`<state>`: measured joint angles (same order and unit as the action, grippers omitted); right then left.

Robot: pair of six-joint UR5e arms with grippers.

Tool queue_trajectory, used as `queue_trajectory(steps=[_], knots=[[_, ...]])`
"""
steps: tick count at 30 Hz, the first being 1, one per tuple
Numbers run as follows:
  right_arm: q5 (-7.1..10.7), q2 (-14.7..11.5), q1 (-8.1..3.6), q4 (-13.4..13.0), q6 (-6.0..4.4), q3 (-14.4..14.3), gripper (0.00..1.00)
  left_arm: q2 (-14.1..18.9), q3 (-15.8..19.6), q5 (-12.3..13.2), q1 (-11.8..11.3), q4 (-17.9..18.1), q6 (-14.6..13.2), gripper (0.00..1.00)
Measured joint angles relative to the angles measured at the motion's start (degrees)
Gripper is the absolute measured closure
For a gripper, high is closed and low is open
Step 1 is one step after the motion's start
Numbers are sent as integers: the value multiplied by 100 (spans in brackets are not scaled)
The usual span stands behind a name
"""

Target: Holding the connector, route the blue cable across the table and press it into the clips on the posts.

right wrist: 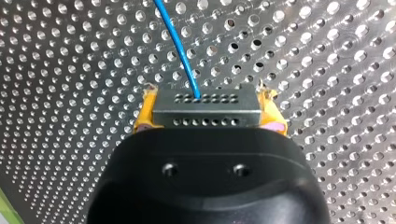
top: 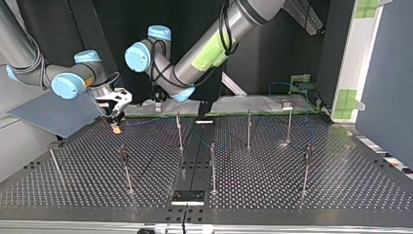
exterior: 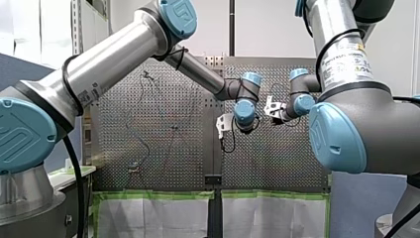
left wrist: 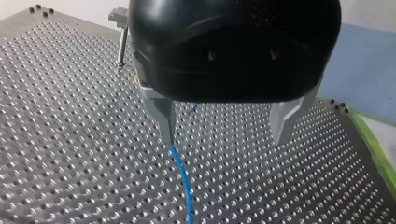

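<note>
At the top view's left, the robot's right pincer (top: 116,126) hangs low over the far part of the perforated worktop (top: 341,185), tips down. Its own wrist view shows it pinching the connector (right wrist: 205,109), a grey metal block with two rows of small holes, clamped between the yellow pads (right wrist: 144,116). The block's long axis runs crosswise, from pad to pad. The blue cable (right wrist: 180,51) leaves the holed face that points away from the pincer and runs ahead over the worktop, curving slightly to one side.

Next along to the right in the top view, the left pincer (left wrist: 224,128) sits near the right one, also by the far edge. Its metal fingers (left wrist: 164,116) are spread wide with nothing between them. A length of the blue cable emerges at the tip of one finger and trails off across the worktop; whether that finger touches it cannot be told. One of the posts (left wrist: 122,44) stands beyond this pincer.

On both sides of the left pincer, the other posts stand upright and well apart. The cable seems to show as a faint blue line running among the far ones towards the view's right.
</note>
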<state>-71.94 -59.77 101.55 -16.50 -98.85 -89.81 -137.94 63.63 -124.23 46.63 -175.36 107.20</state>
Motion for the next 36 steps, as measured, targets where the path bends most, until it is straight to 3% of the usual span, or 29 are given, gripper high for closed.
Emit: queue_trajectory(steps=[6, 17, 26, 36], knots=[[8, 3, 8, -4, 14, -1, 100, -272, -291, 8, -67, 107, 69, 0], [12, 6, 18, -5, 30, 1, 100, -383, -845, -7, -209, 205, 102, 0], [33, 4, 19, 1, 37, 1, 100, -787, -1293, 30, -302, -107, 172, 0], [39, 4, 25, 2, 46, 2, 100, -1202, -1801, -40, -307, -191, 292, 0]])
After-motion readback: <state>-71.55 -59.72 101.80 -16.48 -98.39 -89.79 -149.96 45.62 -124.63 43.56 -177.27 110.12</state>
